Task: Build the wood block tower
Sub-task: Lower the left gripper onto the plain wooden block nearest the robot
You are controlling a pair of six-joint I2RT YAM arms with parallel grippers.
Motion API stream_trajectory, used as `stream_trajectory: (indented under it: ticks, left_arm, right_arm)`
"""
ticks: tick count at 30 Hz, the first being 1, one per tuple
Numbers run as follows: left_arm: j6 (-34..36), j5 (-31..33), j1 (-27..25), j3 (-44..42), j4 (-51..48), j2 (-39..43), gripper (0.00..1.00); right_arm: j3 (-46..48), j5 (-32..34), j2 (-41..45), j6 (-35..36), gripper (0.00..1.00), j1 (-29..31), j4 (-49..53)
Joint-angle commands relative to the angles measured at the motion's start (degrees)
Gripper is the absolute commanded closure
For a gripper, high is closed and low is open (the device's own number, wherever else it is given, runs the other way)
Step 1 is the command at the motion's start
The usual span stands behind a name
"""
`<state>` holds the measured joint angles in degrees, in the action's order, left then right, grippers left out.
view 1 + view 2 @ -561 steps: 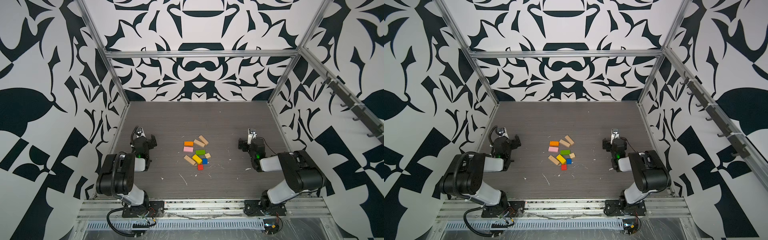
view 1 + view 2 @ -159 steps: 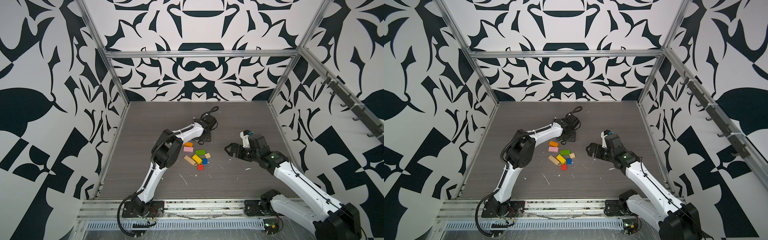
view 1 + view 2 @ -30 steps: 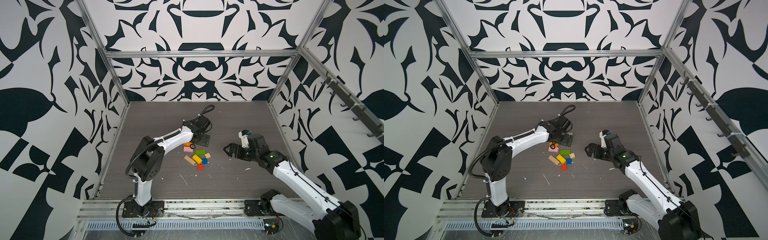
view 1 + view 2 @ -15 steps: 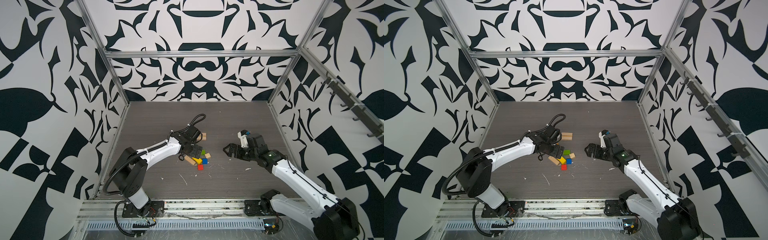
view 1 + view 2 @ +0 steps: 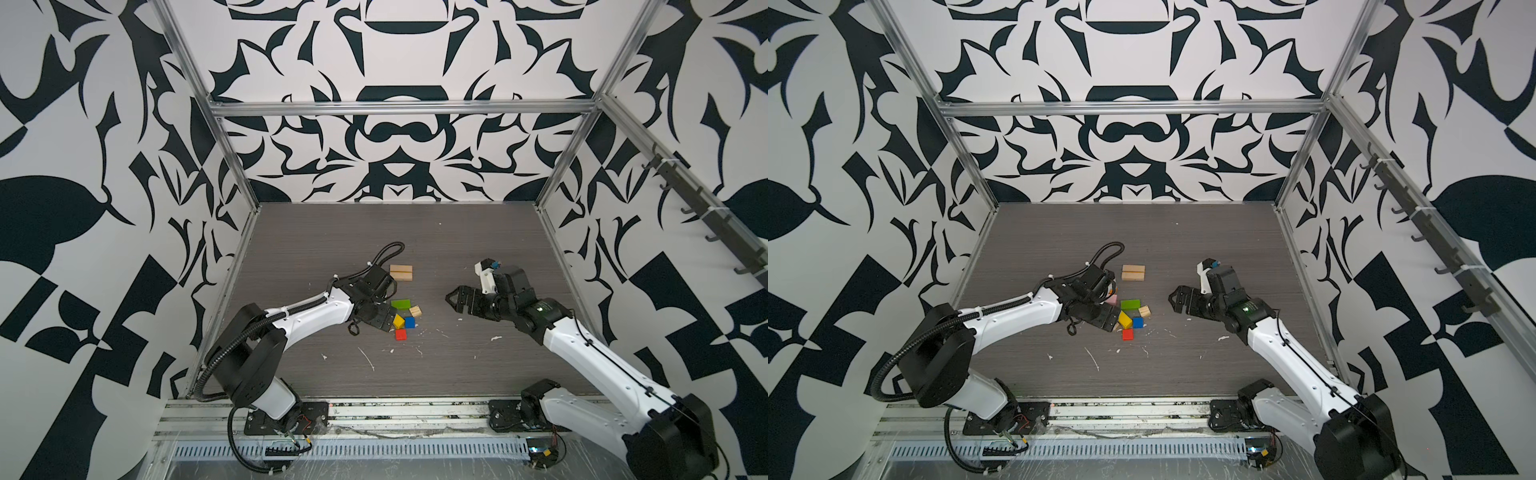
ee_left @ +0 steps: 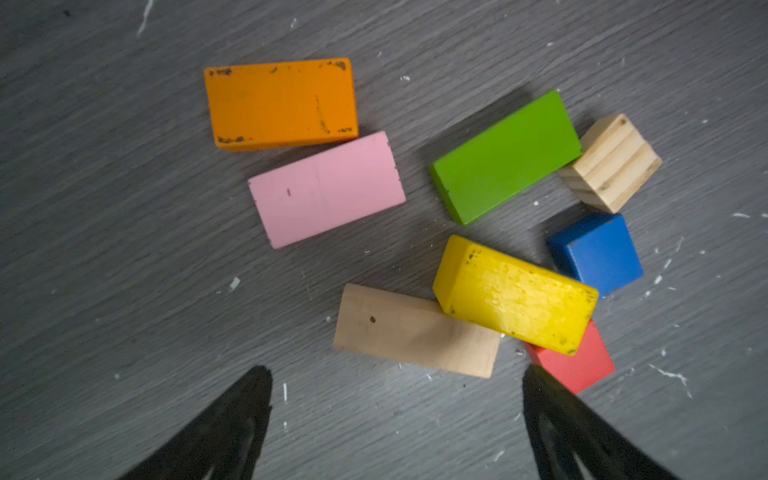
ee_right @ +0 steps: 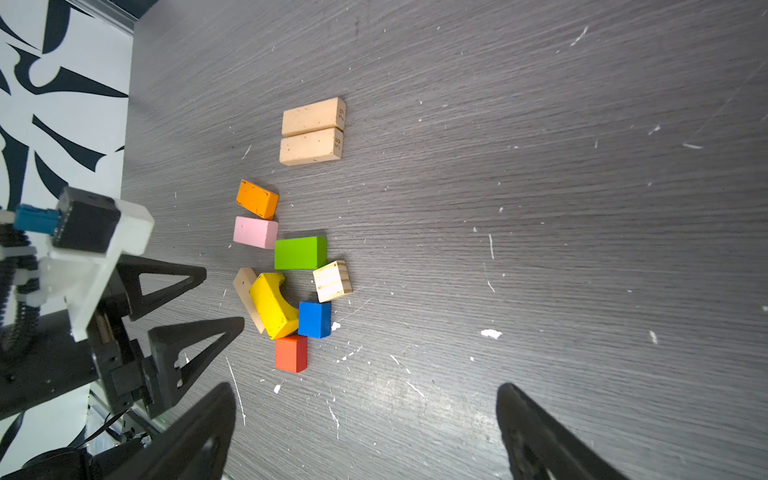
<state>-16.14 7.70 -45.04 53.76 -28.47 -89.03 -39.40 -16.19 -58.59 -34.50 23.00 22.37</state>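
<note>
A: Where's the loose tan bar (image 6: 415, 332)?
B: Just ahead of the left jaws, which are wide open and holding nothing. Its long axis runs across the gap, jaw to jaw, so I'd expect a wrist turn first.
A: Clear to lift?
B: No; the yellow block (image 6: 515, 293) leans on one end. The right jaws, equally wide and empty, stand well apart — left is nearer. In both top views the left arm (image 5: 307, 309) hides the bar.
</note>
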Motion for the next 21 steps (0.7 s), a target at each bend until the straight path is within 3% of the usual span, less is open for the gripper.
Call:
stream_trajectory:
  ticks: [1,21]
  left_arm:
    - [1.8,0.1,-0.8,-0.1,0.6,-1.1,0.03]
    - [3.3,0.8,-1.2,3.3,0.1,-7.0,0.03]
  right_arm:
    - [-2.8,-0.2,-0.1,0.4,0.00,0.2,-1.1]
    - [-3.9,-0.1,-0.7,0.5,0.00,0.2,-0.2]
